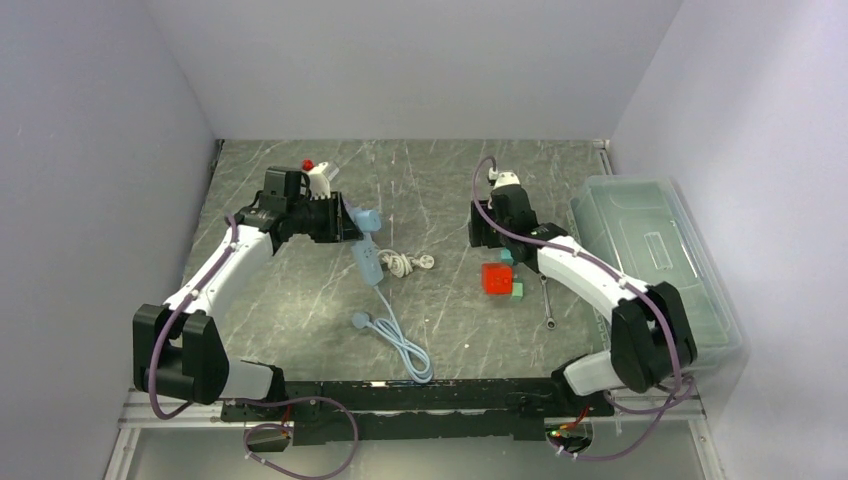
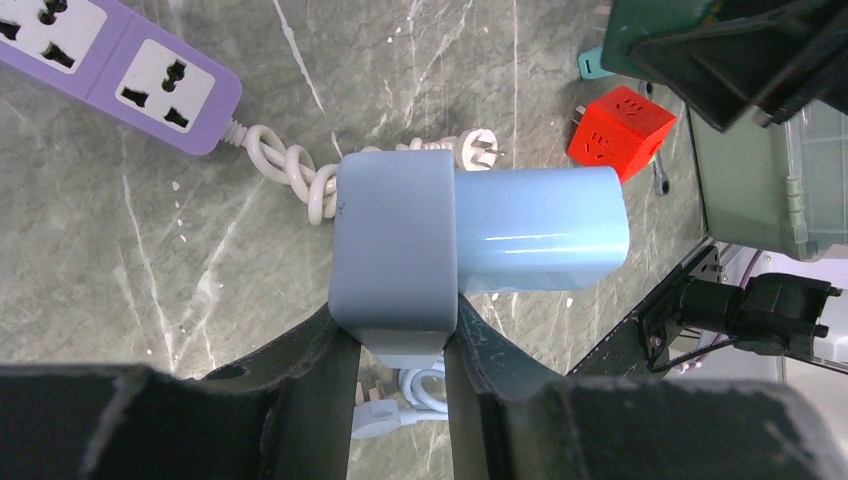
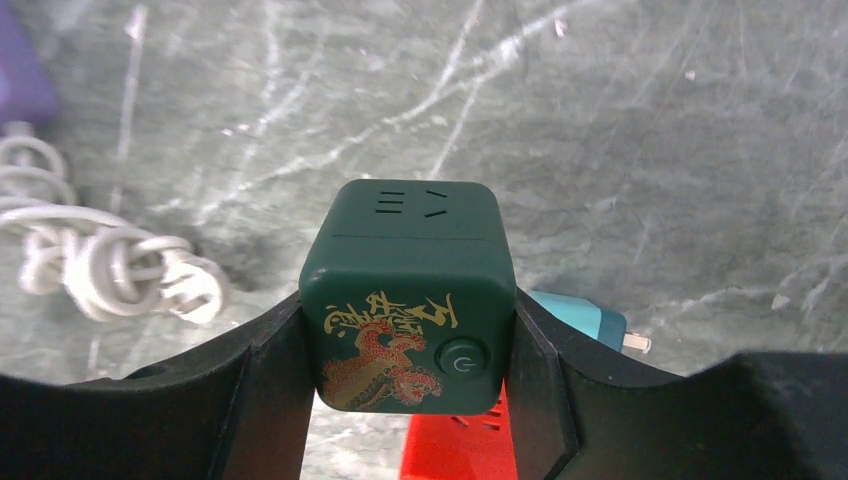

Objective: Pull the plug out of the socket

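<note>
Left: purple power strip (image 2: 120, 70) lies flat on the surface (image 1: 440, 180), with its knotted white cord (image 2: 290, 165) running under your left end effector (image 2: 398, 350). That one is clamped narrow on a grey-blue block (image 2: 395, 250). The light-blue plug (image 2: 540, 230) sticks out of the block's side, clear of the surface. Middle: red cube (image 2: 620, 130), with a teal plug (image 3: 580, 320) just beside it. Your right end effector (image 3: 408, 340) sits above them, gripping a dark green socket cube (image 3: 410, 270) at medium width. Clear bin (image 1: 650, 250) far right.

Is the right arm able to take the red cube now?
Probably not: the right tool is shut on the green cube, so the red cube lying just beneath cannot be gripped until that is released.
</note>
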Controlling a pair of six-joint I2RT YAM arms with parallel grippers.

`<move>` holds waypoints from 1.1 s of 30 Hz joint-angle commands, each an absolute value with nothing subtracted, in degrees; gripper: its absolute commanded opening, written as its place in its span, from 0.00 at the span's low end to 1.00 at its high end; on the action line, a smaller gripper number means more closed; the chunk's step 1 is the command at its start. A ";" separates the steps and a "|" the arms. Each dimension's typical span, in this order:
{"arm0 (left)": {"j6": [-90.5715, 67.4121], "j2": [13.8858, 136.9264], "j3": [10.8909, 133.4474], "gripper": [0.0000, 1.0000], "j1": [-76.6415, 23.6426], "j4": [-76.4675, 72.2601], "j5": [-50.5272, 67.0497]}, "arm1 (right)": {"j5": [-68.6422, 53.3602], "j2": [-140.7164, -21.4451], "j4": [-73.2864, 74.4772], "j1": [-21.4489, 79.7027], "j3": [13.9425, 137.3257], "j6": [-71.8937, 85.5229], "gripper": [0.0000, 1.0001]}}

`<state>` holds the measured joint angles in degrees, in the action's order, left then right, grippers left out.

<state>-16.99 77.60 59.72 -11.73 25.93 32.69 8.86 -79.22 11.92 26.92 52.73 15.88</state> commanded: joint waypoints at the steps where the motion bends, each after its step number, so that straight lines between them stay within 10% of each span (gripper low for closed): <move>1: -16.00 76.26 60.82 0.00 -12.29 23.34 35.40 | 5.86 -82.75 12.04 25.06 56.06 13.45 0.00; 27: -15.13 77.61 61.24 0.00 -14.13 23.56 37.07 | 7.56 -89.10 13.45 23.69 57.23 13.63 0.83; 33: -15.01 77.48 61.09 0.00 -14.47 22.93 38.37 | 7.16 -85.77 14.36 23.55 57.32 13.97 0.86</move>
<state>-15.49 77.84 59.72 -13.63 24.69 33.78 7.33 -89.93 14.20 23.90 55.24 13.89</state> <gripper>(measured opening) 0.367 0.851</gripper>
